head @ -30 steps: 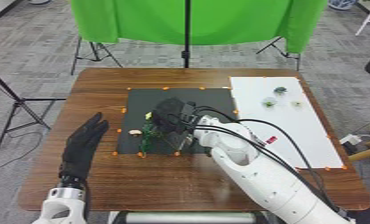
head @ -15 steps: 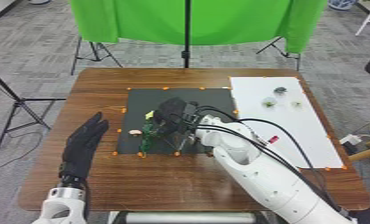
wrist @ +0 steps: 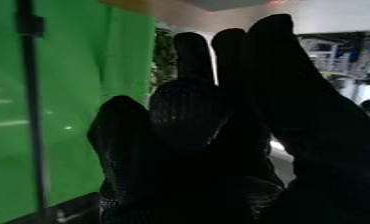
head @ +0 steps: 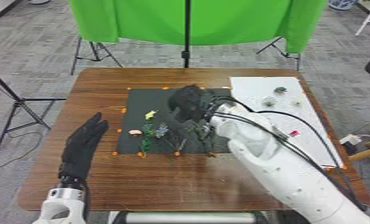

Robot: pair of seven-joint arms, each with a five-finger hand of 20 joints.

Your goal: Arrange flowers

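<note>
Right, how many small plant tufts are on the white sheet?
3 on the white sheet's far part: a dark tuft farthest, a green tuft nearer, left, a pale tuft nearer, right. The right arm may hide others.

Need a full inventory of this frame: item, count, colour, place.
Yellow flower: one, yellow, dark mat's left part
Pink flower: one, pale pink, near mat's left edge
Blue-grey flower: one, right of the pink one
Green stem: at least one, green, nearer the mat's front edge
Small flower heads: three, greenish to grey, white sheet's far half
Small item: one, red, right arm
Dark mat: one, mid-table
White sheet: one, table's right
Orange markers: several, mat and sheet edges
Table: one, brown, centre
Backdrop: one, green, behind table
Left hand: one, black, table's left
Right hand: one, black, over mat
</note>
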